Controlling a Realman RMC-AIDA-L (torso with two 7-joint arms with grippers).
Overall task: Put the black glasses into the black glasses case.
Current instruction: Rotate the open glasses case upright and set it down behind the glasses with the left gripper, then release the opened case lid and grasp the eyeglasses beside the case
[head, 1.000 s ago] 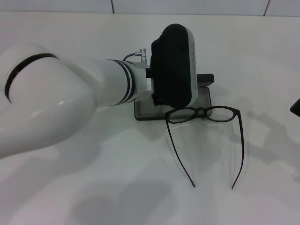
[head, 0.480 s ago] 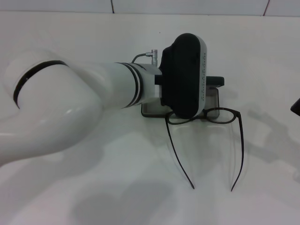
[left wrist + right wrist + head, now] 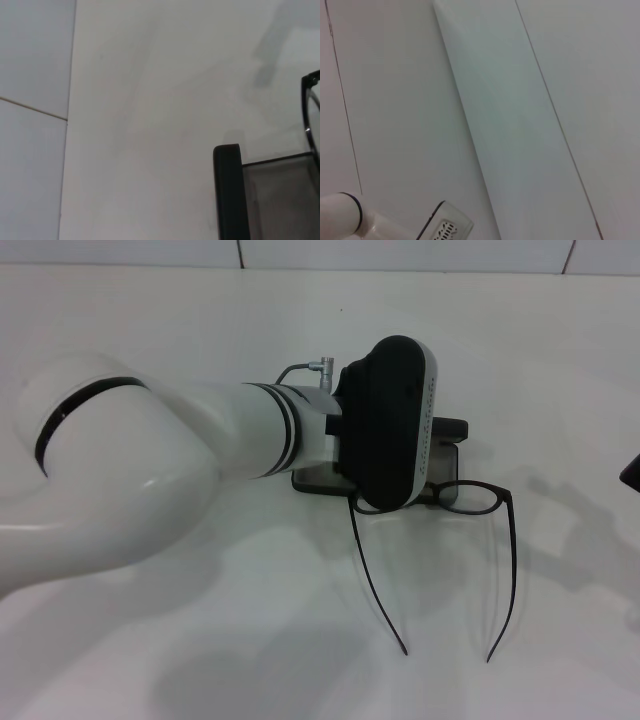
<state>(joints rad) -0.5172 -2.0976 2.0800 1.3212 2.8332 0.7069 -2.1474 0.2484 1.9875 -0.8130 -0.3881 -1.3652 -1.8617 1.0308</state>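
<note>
Reaching across white counter (image 3: 250,640), left arm puts left pincer (image 3: 392,425) directly over black glasses case (image 3: 448,427); finger state cannot tell, housing hides them. Case open under and behind pincer, grey lining showing, lid edge upright in left wrist view. Black glasses (image 3: 470,498) lie just in front of pincer, frame touching case's front edge, temples open, pointing away from pincer. Right pincer (image 3: 631,472): only dark tip far right, state cannot tell.
</note>
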